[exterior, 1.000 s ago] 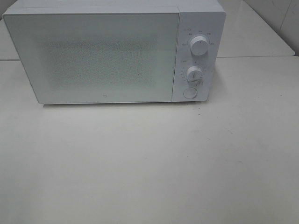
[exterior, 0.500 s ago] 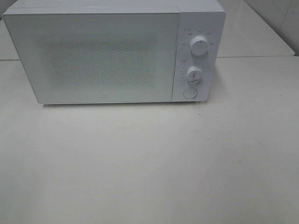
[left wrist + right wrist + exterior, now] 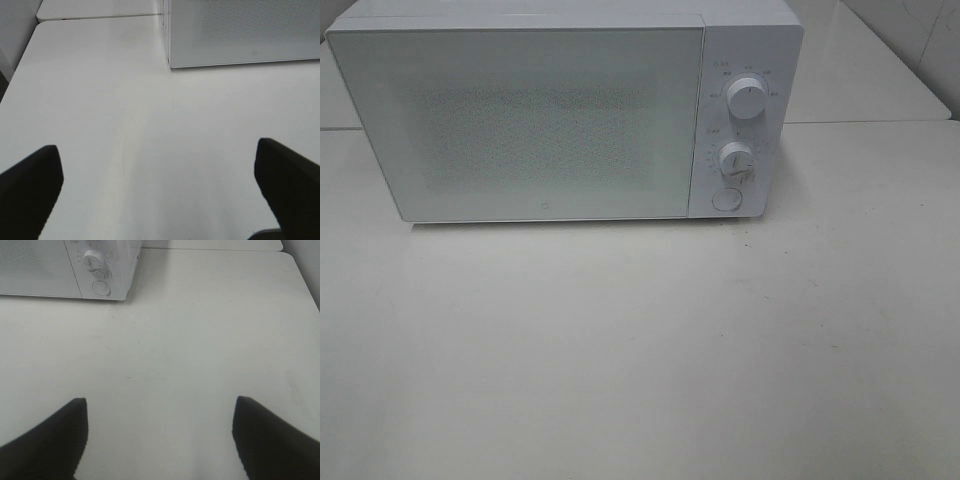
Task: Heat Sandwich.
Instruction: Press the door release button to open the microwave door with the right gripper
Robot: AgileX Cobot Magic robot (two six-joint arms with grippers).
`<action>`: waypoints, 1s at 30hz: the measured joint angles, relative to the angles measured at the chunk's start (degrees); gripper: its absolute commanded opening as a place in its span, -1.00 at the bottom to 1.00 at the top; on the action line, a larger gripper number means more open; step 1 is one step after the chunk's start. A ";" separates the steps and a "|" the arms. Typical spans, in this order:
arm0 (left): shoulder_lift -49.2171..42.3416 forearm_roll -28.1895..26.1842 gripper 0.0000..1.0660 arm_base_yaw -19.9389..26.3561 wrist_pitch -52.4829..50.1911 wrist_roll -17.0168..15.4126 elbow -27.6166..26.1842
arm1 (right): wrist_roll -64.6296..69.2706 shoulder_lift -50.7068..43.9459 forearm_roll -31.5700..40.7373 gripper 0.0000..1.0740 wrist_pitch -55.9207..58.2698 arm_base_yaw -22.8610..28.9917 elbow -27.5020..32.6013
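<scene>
Toward twelve o'clock on the white table (image 3: 640, 350) stands a white microwave (image 3: 550, 120), its front facing me and its frosted, dotted door (image 3: 520, 125) shut flat. On the microwave's three o'clock side runs the control panel (image 3: 760, 60). It carries an upper knob (image 3: 747, 100), then a lower knob (image 3: 736, 160) at six o'clock from it, and a round button (image 3: 725, 198) just beneath that. A second tabletop (image 3: 860, 70) butts up behind, off at one o'clock.

Neither arm shows from the high camera. Seen from its own wrist, the left gripper (image 3: 156, 147) is released, its dark fingers (image 3: 30, 190) spread very wide, with only pale tabletop between them. The microwave's lower front corner lies well ahead of it. The right gripper (image 3: 160, 401) is likewise released and grasping nothing. Its fingers (image 3: 270, 435) stand well apart over the table, and the knob-and-button end of the microwave is well ahead of them.

Where the sandwich is I cannot tell. No camera shows it, and the door's frosted face is too cloudy to see through.
</scene>
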 measured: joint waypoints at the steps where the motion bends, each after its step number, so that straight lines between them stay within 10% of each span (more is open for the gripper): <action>1: 0.00 0.00 0.87 0.00 0.00 0.00 0.00 | 0.00 0.00 0.00 0.42 0.00 0.00 0.00; 30: 0.00 0.00 0.87 0.00 0.00 0.00 0.00 | 0.00 0.00 0.00 0.42 -0.06 0.00 0.00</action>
